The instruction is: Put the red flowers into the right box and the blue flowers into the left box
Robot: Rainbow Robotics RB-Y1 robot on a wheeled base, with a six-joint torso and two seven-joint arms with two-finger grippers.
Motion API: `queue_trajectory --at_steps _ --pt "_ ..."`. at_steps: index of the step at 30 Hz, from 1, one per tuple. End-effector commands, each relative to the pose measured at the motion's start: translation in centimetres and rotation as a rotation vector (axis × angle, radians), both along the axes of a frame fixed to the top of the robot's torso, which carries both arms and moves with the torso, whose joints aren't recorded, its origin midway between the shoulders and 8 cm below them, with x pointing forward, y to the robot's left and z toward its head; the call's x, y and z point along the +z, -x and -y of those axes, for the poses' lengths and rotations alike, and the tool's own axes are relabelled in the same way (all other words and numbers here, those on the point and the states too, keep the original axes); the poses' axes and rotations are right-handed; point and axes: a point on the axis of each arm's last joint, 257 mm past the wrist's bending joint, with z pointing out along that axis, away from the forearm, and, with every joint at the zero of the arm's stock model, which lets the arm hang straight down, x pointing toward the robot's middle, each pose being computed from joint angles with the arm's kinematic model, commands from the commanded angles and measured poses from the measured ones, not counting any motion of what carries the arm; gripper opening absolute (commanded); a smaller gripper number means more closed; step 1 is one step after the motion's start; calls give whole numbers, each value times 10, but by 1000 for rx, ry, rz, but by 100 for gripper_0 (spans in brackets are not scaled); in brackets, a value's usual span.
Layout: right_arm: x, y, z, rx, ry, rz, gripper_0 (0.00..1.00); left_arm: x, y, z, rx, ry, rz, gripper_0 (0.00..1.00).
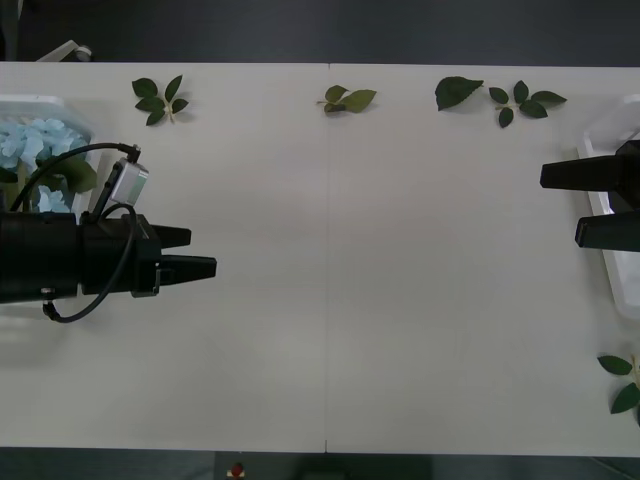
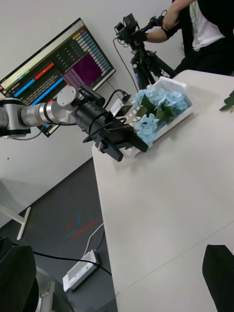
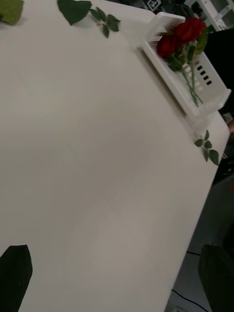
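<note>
Now pale sky-blue hydrangeas [image 1: 28,142] fill the left white ribbed tray [image 1: 60,108] and deep-red roses [image 3: 183,33] the right white tray [image 3: 161,25]; both black-fingered grippers, left [image 1: 192,254] and right [image 1: 562,203], hang parted and empty at the white table's [image 1: 360,280] side edges, wide bare middle between.

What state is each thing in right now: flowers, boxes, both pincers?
blue flowers: lying inside the left box
left box: at the table's left edge, filled with blooms
red flowers: lying in the right box, stems along it
right box: at the table's right edge
left pincer: open, empty, beside the left box
right pincer: open, empty, at the right box
</note>
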Motion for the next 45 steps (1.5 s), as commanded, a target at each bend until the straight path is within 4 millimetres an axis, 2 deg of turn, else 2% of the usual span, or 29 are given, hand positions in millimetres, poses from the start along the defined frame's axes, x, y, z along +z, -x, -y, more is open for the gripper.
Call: queue_trajectory --at_steps 1,6,15,20,24,33,40,45 --pt "4 2 1 15 20 38 100 55 13 13 -117 28 150 99" --pt "4 2 1 15 20 38 100 86 32 27 -190 106 195 99" --pt "4 2 1 15 20 38 100 98 29 27 -213 124 285 99" --pt "4 2 1 15 20 38 100 116 27 51 -232 226 232 99" --pt "4 2 1 15 20 38 100 128 38 71 -263 327 132 99" --pt "4 2 1 15 20 38 100 117 49 75 -304 304 122 99" --pt "4 2 1 15 20 38 100 104 63 88 -359 292 144 99" --pt "4 2 1 15 20 38 100 101 64 88 -357 295 136 99"
